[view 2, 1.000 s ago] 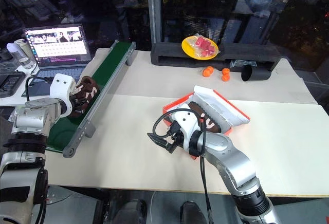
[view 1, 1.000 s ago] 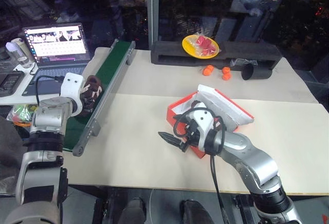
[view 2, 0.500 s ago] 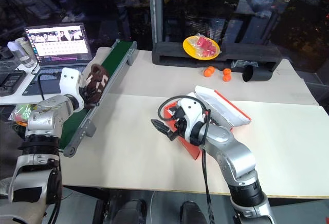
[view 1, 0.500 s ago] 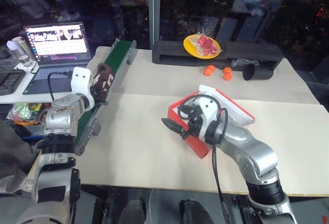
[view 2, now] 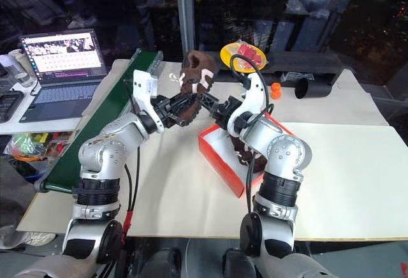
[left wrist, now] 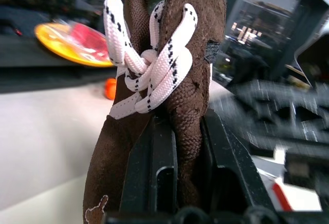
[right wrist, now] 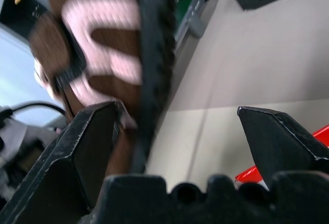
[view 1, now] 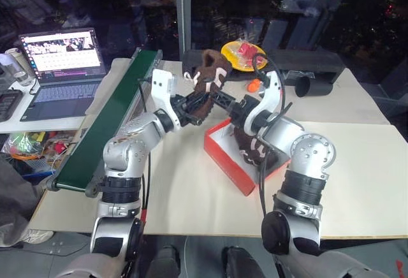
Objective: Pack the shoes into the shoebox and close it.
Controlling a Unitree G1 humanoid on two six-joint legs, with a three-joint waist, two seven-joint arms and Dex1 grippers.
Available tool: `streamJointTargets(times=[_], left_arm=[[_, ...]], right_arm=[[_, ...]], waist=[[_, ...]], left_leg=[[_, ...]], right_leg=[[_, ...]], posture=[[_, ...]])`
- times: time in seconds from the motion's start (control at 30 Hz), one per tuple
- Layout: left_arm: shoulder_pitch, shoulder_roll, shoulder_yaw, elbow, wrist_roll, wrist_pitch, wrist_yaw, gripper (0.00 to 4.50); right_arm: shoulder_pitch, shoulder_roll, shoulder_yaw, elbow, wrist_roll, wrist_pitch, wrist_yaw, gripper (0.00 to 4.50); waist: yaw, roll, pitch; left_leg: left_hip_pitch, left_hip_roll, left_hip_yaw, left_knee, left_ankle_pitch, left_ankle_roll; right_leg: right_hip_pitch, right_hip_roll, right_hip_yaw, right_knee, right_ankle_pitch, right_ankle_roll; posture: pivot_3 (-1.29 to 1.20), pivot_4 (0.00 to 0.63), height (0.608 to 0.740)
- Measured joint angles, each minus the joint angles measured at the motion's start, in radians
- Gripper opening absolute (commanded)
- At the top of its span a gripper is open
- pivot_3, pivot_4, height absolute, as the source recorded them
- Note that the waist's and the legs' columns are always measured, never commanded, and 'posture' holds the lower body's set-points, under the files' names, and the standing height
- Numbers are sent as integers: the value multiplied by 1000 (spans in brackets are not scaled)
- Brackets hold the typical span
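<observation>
Brown shoes, two: one [view 1: 210, 80] in left fingers [view 1: 191, 109], one [view 1: 250, 149] in shoebox [view 1: 226, 163]

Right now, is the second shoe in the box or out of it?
Out. The left gripper is shut on the shoe, holding it in the air beside the red box, where the other shoe already lies.

One shoe [view 1: 254, 145] lies in the shoebox [view 1: 224, 157]; the conveyor [view 1: 102, 125] stands left.

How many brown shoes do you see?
2. One shoe is held up in the air, clamped in the left pincer, above the table. The other shoe lies inside the red shoebox, partly hidden behind the right arm.
</observation>
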Motion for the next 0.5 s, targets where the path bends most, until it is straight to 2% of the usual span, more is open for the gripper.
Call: streamJointTargets(times=[0.5], left_arm=[[4, 8, -11, -6, -3, -5, -28, 105]], right_arm=[[-34, 10, -32, 20, 76, -8, -79, 4500]], waist=[[-5, 0, 0]], left_leg=[[0, 0, 0, -1, 0, 0]], right_leg=[[1, 0, 0, -8, 0, 0]], posture=[[0, 150, 740]])
